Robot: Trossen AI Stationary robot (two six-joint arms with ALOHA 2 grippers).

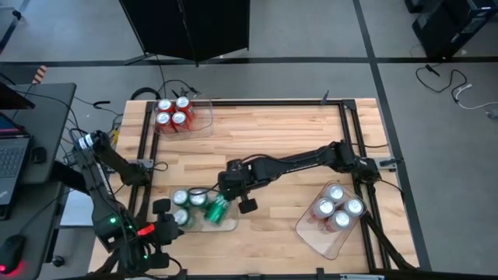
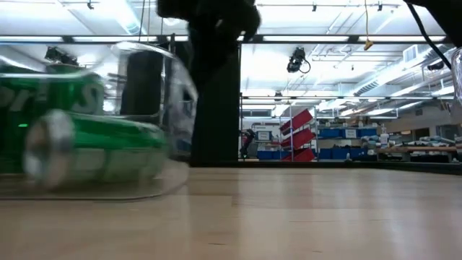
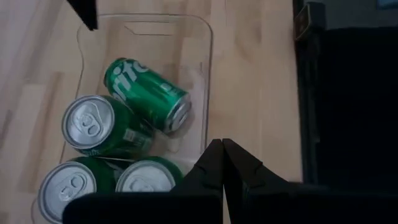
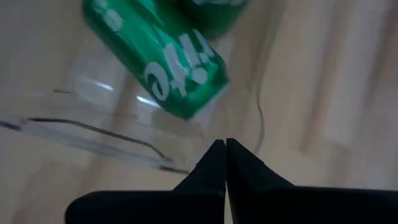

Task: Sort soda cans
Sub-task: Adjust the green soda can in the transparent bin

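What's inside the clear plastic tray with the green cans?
The clear plastic rectangular tray holds four green soda cans: three upright and one tipped on its side. The tray floor under them is mostly hidden.

Glossy cans; tray — clear plastic

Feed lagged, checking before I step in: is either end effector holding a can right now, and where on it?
Neither. The left end effector and right end effector are shut on nothing; the tipped green can lies free in its tray.
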